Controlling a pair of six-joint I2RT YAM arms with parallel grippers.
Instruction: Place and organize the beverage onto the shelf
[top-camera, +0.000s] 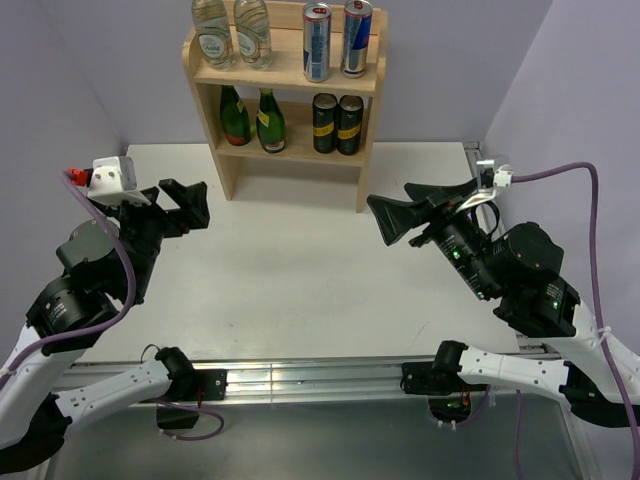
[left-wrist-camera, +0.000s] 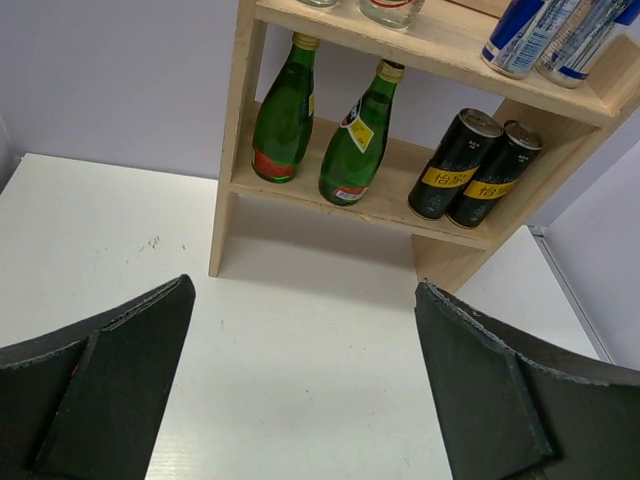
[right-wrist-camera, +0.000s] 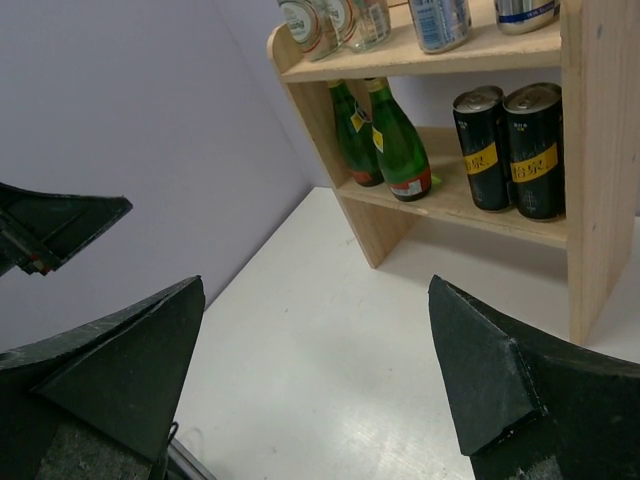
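Note:
The wooden shelf (top-camera: 291, 156) stands at the table's far middle. Its top board holds two clear bottles (top-camera: 231, 31) on the left and two silver-and-blue cans (top-camera: 337, 40) on the right. Its lower tier holds two green bottles (top-camera: 252, 119) and two black cans with yellow labels (top-camera: 337, 124). The left wrist view shows the green bottles (left-wrist-camera: 345, 135), and so does the right wrist view (right-wrist-camera: 385, 140). My left gripper (top-camera: 188, 205) (left-wrist-camera: 303, 300) and right gripper (top-camera: 392, 200) (right-wrist-camera: 315, 300) are open and empty, over the table in front of the shelf.
The white table (top-camera: 290, 270) ends at a metal rail (top-camera: 300, 375) at the near edge. Purple walls close the back and both sides. A purple cable (top-camera: 570, 172) arcs off the right wrist.

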